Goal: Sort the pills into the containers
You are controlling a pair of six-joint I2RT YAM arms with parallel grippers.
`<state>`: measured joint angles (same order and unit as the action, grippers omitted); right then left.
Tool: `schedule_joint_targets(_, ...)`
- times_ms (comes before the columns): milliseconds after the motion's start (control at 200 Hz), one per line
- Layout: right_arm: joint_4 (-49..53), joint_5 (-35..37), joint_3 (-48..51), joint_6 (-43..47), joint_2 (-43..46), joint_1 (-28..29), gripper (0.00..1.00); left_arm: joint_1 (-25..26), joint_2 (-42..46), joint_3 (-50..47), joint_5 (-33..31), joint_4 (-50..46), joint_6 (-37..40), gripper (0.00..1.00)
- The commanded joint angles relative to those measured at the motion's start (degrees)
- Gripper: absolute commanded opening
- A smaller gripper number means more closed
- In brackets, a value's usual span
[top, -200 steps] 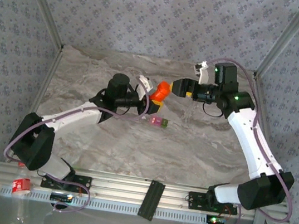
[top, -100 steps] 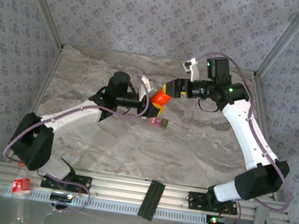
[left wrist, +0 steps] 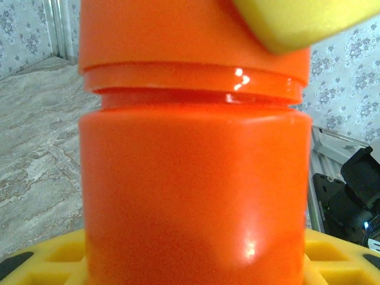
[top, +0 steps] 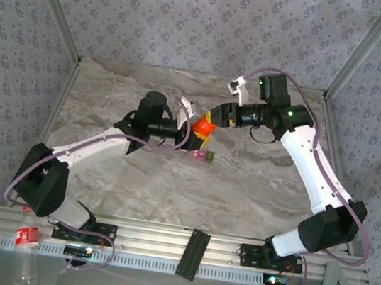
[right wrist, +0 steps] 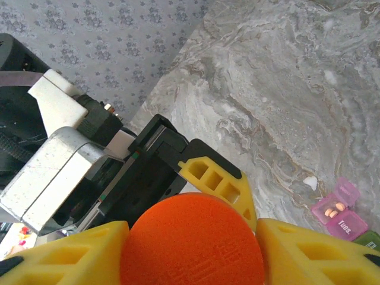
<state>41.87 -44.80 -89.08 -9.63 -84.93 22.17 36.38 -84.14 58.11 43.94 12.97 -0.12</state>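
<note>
An orange pill bottle [top: 204,126] hangs tilted above the middle of the table, and my left gripper [top: 196,126] is shut on its body [left wrist: 196,178]. My right gripper [top: 214,116] comes in from the right. Its yellow fingers [right wrist: 65,252] are closing on both sides of the orange cap [right wrist: 193,240]. The containers [top: 203,157], a small pink and green row, lie on the table just below the bottle. One pink compartment [right wrist: 336,202] stands open with pills inside, a shut pink one between it and the green one [right wrist: 368,238]. A white pill [right wrist: 309,182] lies loose near them.
The marble tabletop [top: 241,186] is walled by patterned panels and metal posts [top: 59,15]. A black block [top: 193,253] leans on the front rail. A red-labelled item [top: 27,236] sits below the table's front left corner.
My right gripper has moved left onto the bottle's cap and is closing its fingers round it. The left arm and the bottle have stayed nearly still.
</note>
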Motion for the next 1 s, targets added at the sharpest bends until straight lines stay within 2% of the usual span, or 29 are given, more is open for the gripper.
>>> schedule_joint_targets(0,1.0,-0.7,0.1,0.3,0.2,0.0,0.54,0.0,0.5,2.3,1.4,2.6,-0.1,0.0)
schedule_joint_targets(130,-1.7,-0.4,2.2,-3.7,0.6,0.2,0.49,-0.1,0.8,2.0,-0.4,3.7,-0.5,0.0)
schedule_joint_targets(240,-4.3,2.4,4.0,-9.5,0.4,1.0,0.45,0.0,1.5,0.6,-4.9,6.9,-1.3,0.0)
schedule_joint_targets(380,-9.7,7.7,7.0,-18.9,0.4,3.0,0.44,1.5,1.7,-1.9,-13.8,12.5,-2.2,0.0)
schedule_joint_targets(720,-15.3,17.8,8.7,-35.3,-3.0,9.4,0.37,10.1,-1.5,-2.6,-33.2,16.2,5.1,0.0)
schedule_joint_targets(904,-15.8,17.7,8.4,-37.0,-3.0,9.6,0.39,11.1,-3.2,-3.7,-38.4,19.4,5.1,0.0)
schedule_joint_targets(944,-15.6,17.3,7.9,-37.1,-2.8,9.2,0.42,11.0,-3.3,-3.8,-38.9,19.6,5.1,0.0)
schedule_joint_targets(994,-15.3,16.7,7.2,-36.2,-2.3,8.4,0.52,10.7,-3.2,-3.9,-38.7,19.7,5.1,0.0)
